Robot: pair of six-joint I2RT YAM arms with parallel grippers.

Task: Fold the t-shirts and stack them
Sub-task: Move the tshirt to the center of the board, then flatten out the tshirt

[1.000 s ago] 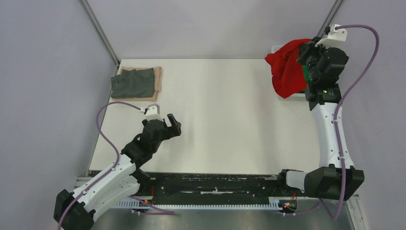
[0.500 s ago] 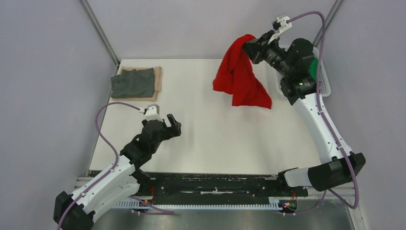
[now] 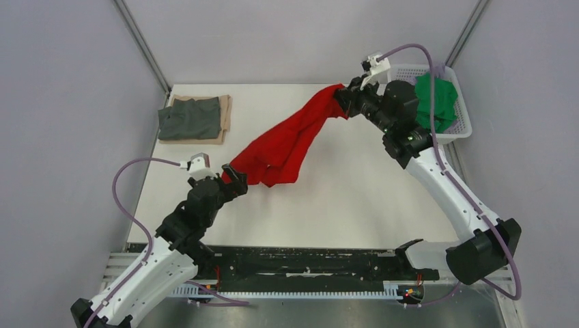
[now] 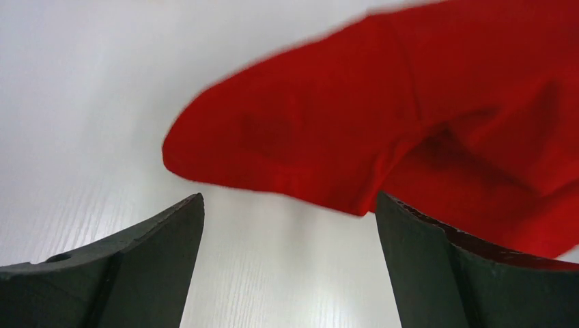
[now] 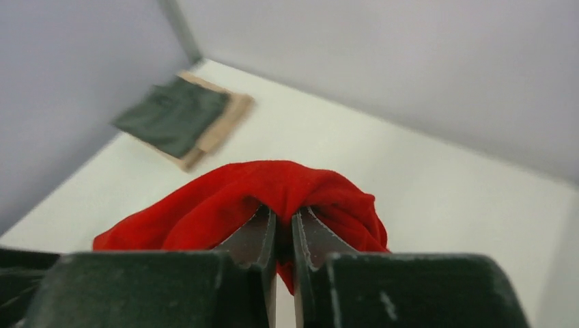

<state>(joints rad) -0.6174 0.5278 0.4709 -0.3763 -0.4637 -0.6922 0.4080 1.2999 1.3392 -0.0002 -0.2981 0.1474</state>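
My right gripper [image 3: 339,104] is shut on a bunch of the bright red t-shirt [image 3: 283,143], held above the table's back right; the cloth wraps both fingers in the right wrist view [image 5: 273,188]. The shirt stretches down and left, its lower end lying on the table just in front of my left gripper [image 3: 233,179]. The left gripper [image 4: 287,205] is open and empty, with the red hem [image 4: 328,150] just beyond its fingertips. A folded dark grey t-shirt [image 3: 190,118] lies on a folded tan one [image 3: 226,113] at the back left. A green t-shirt [image 3: 437,101] sits in the basket.
A white lattice basket [image 3: 459,133] stands at the back right corner beside the right arm. Grey walls close the table at the back and sides. A black rail [image 3: 307,263] runs along the near edge.
My right gripper has carried the red shirt out of the basket and leftward over the table, and the cloth now trails to the left arm. My left gripper has hardly moved and is now at the shirt's lower end.
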